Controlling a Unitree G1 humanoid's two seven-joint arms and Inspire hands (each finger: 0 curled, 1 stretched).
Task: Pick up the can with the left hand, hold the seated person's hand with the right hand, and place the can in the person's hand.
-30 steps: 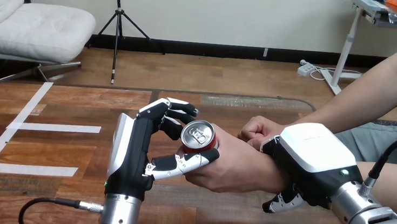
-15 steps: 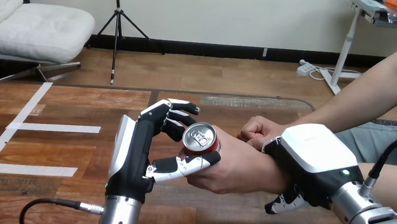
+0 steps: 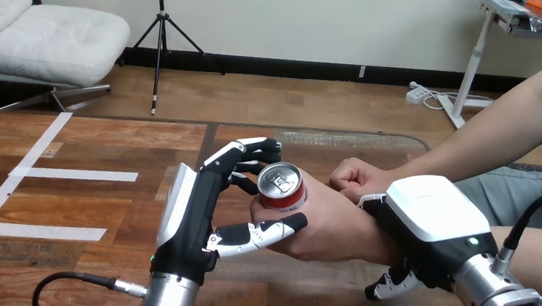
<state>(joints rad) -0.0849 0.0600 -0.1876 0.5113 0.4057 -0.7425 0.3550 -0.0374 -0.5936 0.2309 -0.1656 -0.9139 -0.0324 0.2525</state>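
A red can (image 3: 282,187) with a silver top stands upright in the person's hand (image 3: 328,228), whose fingers wrap its lower part. My left hand (image 3: 192,216) is just left of it. Its fingers (image 3: 252,151) curve toward the can's far side, and its thumb (image 3: 261,233) lies under the person's fingers. My right hand (image 3: 432,219) sits over the person's wrist, white shell up. Its fingers (image 3: 390,283) curl round beneath that wrist.
The person's other hand (image 3: 354,179) rests as a fist on the table behind the held wrist. White tape strips (image 3: 74,174) mark the wooden table (image 3: 100,205) at the left. A black cable (image 3: 72,280) loops near my left forearm at the bottom.
My left hand and the can have shifted slightly right, further into the person's hand. The left fingers have opened a little around the can. The right hand has barely moved.
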